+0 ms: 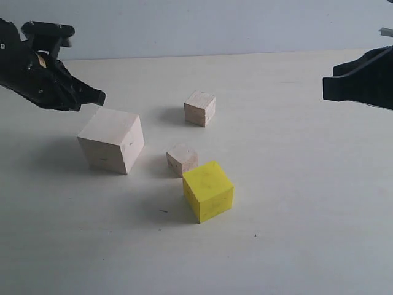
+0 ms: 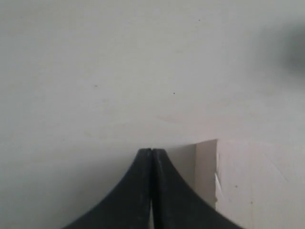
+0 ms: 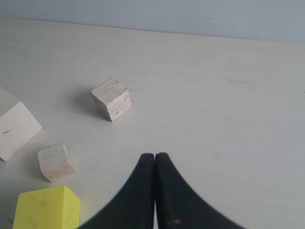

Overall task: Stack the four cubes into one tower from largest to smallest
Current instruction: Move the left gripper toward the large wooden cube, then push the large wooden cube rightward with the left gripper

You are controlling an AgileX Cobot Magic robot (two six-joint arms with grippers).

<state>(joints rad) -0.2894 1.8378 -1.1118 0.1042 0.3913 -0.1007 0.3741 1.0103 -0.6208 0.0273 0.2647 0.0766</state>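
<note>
Nothing was stacked yet: all four cubes sat singly on the pale table (image 1: 295, 209). Your left gripper (image 1: 97, 96), jaws pressed together and empty, hung at the eleven o'clock corner of the large pale bare-wood cube (image 1: 110, 140); whether it touched, you couldn't tell. At that cube's three o'clock lay the smallest pale wood cube (image 1: 182, 160), with the slightly bigger pale wood cube (image 1: 200, 108) at its one o'clock and the bright yellow cube (image 1: 208, 190) just beside it at five. Your right gripper (image 1: 326, 86), closed and empty, hung well apart, partly cut off by the frame edge.
</note>
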